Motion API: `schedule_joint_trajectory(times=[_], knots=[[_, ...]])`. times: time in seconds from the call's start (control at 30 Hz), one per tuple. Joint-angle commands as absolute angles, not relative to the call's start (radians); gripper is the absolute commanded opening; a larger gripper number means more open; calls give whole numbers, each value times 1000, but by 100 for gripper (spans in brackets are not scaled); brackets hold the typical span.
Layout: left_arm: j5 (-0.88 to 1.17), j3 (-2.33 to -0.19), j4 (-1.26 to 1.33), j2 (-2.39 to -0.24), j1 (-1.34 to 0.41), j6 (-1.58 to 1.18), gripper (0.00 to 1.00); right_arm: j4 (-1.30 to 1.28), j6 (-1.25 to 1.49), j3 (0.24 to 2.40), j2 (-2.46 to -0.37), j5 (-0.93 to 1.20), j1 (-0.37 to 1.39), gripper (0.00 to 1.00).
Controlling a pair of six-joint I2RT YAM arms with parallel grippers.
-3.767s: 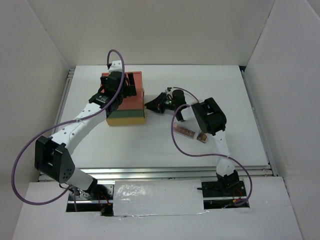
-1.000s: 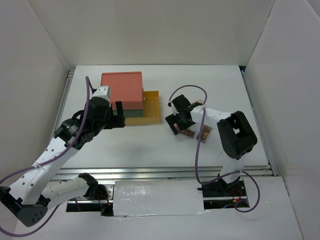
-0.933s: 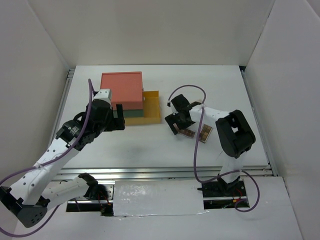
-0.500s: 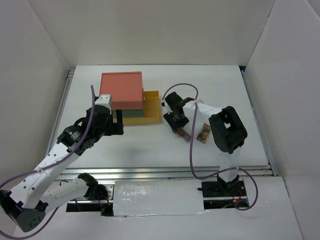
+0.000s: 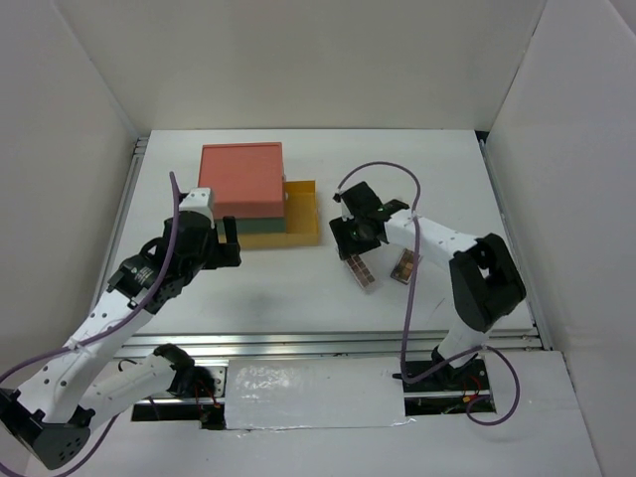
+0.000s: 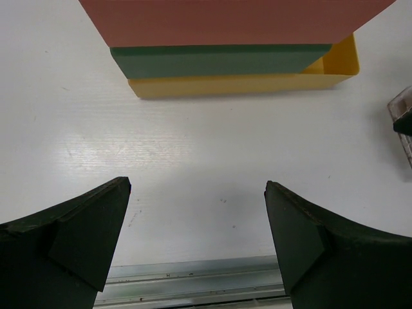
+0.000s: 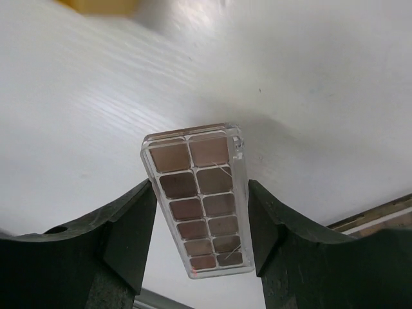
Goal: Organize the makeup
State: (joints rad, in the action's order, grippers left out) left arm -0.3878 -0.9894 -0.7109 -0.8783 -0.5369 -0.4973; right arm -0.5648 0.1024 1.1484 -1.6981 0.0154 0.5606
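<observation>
I saw the long brownish eyeshadow palette [image 7: 196,196] cased in clear, glossy plastic, its powder pans matt. The right gripper [image 7: 196,215] and the left gripper [image 6: 196,187] had fingers of dull black plastic, faintly grainy. The white table [image 6: 193,148] showed a fine streaked grain and a soft sheen. The stacked orange, green and yellow drawer box [image 6: 225,61] looked like smooth satin plastic. The silver rail [image 6: 193,283] at the table edge was brushed metal.

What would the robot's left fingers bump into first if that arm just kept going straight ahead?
Most likely the yellow bottom drawer of the stacked drawer box. The left fingers, open, face it with only bare table between. Depth is unclear, so a downward tilt could meet the table first.
</observation>
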Motion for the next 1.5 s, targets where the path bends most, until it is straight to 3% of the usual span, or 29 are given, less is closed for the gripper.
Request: schedule_joint_trajectory(times=[0.0,0.47,0.93,1.03,1.07,1.13,1.17,1.33,1.47], knots=[[-405,-979,-670,-832,-528,-492,99,-445,228,1196,-1580,31,565,19],[-486,-936,-658,-700,-529,-523,99,-25,816,1414,-1772,80,515,21],[-462,-934,-643,-706,-526,-506,99,-92,789,1585,-1993,130,499,29],[-459,-936,-638,-707,-526,-503,99,-104,756,1583,-1990,138,499,44],[-457,-936,-638,-710,-525,-502,99,-103,747,1574,-1985,138,500,55],[-454,-937,-641,-715,-523,-500,99,-112,736,1569,-1982,137,500,64],[-456,-939,-643,-718,-523,-500,99,-115,729,1563,-1979,135,500,79],[-453,-936,-643,-713,-523,-502,99,-109,718,1542,-1939,123,495,100],[-453,-936,-644,-712,-525,-502,100,-161,721,1534,-1870,77,469,100]])
